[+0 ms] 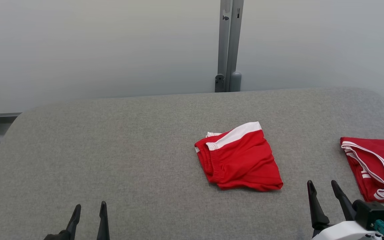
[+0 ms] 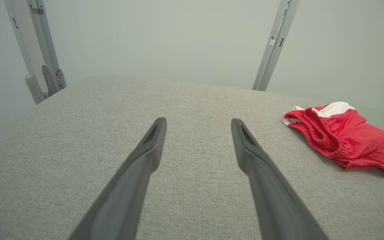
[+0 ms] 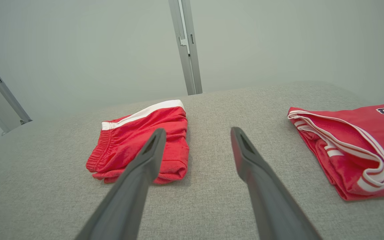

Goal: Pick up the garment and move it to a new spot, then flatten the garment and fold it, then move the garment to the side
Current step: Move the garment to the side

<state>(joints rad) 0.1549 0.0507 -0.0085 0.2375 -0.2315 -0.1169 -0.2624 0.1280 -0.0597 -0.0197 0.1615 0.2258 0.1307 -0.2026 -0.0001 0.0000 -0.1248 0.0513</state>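
- Head view: shows the folded red shorts (image 1: 238, 156) lying a little right of centre on the grey table (image 1: 112, 150), touching nothing. Finds the left gripper (image 1: 90, 204) at the near edge, jaws wide and empty. Finds the right gripper (image 1: 322, 182) equally wide and empty, near the shorts' near-right corner.
- Same view, hazards: risks undoing the fold by pinching only the top layer (thin, loose-looking cloth). Risks bumping the red jersey (image 1: 375, 166) at the right edge on any rightward slide.
- Same view, room: leaves plenty of bare table to the left and front, some behind the white band, and a metal post (image 1: 228, 43) past the far edge.
- Left wrist view: looks along spread fingers over bare table, with the shorts off to the right and the bunched elastic waistband facing this side. Probably tips the stack open if snagged there.
- Right wrist view: puts the shorts ahead-left and the jersey ahead-right, with a bare lane between. Offers little margin on the jersey side for a broad sweep.
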